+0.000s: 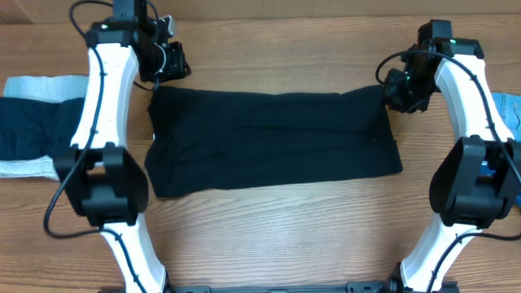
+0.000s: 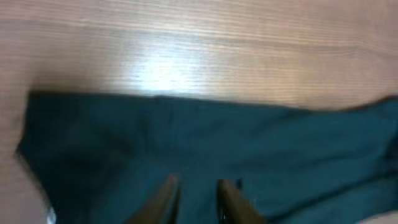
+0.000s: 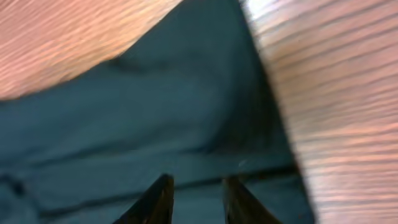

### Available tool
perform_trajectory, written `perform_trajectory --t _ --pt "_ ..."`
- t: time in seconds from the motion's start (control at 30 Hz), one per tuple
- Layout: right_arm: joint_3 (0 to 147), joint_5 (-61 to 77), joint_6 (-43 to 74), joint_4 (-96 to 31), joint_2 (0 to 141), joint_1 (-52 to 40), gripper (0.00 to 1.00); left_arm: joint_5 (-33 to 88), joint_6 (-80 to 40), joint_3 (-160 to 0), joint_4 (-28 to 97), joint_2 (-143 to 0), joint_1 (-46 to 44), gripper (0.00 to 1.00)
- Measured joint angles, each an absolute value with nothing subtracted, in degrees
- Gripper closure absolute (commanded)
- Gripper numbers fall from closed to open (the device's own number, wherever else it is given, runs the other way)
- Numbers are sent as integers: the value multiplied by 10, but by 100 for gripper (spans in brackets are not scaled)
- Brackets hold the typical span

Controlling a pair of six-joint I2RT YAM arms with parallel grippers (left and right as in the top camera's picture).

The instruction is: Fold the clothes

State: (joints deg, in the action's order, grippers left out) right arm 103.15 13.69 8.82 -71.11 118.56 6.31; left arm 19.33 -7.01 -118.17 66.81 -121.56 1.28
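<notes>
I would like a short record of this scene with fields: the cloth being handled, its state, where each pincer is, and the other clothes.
handled cloth: black garment
state: spread flat on the table, roughly rectangular, long side running left to right
left pincer: at the garment's far left corner, fingers slightly apart, nothing seen between them
right pincer: at the far right corner, fingers slightly apart
other clothes: dark navy garment at the left edge; light-blue cloth at the right edge
</notes>
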Motion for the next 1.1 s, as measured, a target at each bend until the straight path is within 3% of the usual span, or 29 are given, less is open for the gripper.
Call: perform_trajectory --t 0.2,0.4,0.53,0.63,0.73,0.8,0.9,1.1 --pt "1032 182 53 -724 1186 25 61 82 -91 -1185 820 -1165 -2 83" --pt "1032 191 43 -713 1186 19 42 1 -109 -1185 870 -1011 -1 65" --pt "1032 193 43 -716 1186 39 36 -32 -127 -1188 897 -952 -1 57" --pt "1032 193 47 -717 1186 73 36 -30 -134 -1152 865 -962 -1 62" --pt "1032 193 54 -743 1186 112 48 1 -135 -1075 802 -981 -1 61" --pt "1032 190 58 -799 1186 138 48 41 -132 -1025 753 -996 -3 56" --pt "1030 157 60 -834 1186 145 36 67 -123 -1001 714 -999 -11 48" --pt "949 92 60 -746 1186 125 37 82 -88 -995 677 -999 -27 46"
